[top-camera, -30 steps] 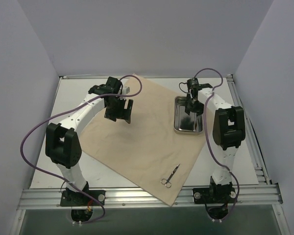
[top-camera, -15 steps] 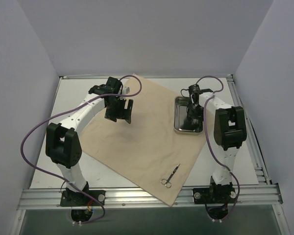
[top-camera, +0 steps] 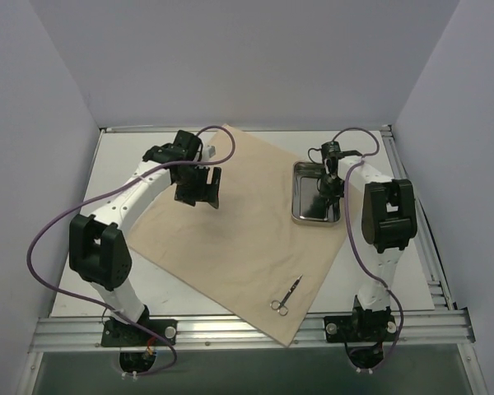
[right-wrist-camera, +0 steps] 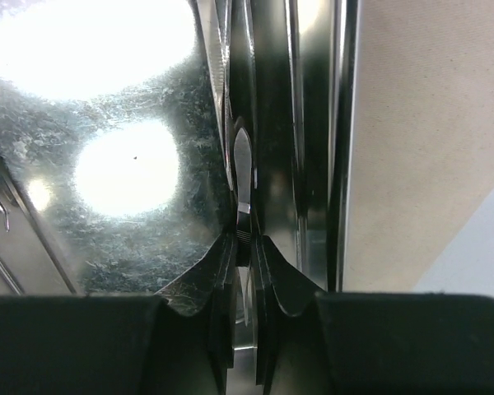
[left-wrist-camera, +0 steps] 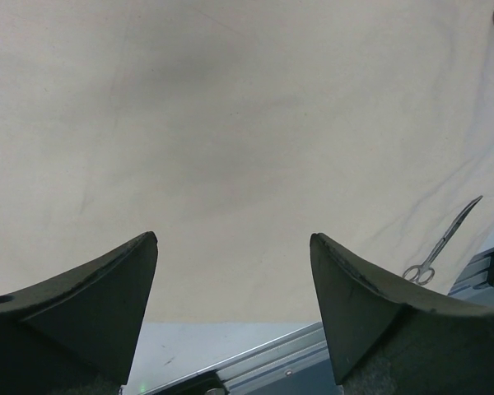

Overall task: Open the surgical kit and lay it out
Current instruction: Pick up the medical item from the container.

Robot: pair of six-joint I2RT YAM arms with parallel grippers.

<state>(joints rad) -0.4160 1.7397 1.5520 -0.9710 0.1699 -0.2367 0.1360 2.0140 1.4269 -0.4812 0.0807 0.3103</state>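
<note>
The right gripper (right-wrist-camera: 245, 240) is down inside the tray (top-camera: 306, 207), its jaws clenched on the middle of the tweezers (right-wrist-camera: 242, 160). The tweezers lie flat on the tray floor, close beside one long wall. Their long axis runs along that wall, both ahead of the pincer and behind it, so the grip is near the middle and not at one end.

The tray sits on the right corner of the wrap (top-camera: 239, 222), which is spread flat. The free cloth lies to the left of the tray and nearward of it. The scissors (top-camera: 286, 296) lie on the wrap nearward of the tray, well apart from it.

The left gripper (top-camera: 199, 188) hangs released over the wrap far to the tray's left, holding nothing, so the right arm is much the nearer.

Judging by this, the tray wall is what stands in the way. The tweezers likely need to rise clear of it before crossing to the cloth, and a middle grip may keep them from swinging.
</note>
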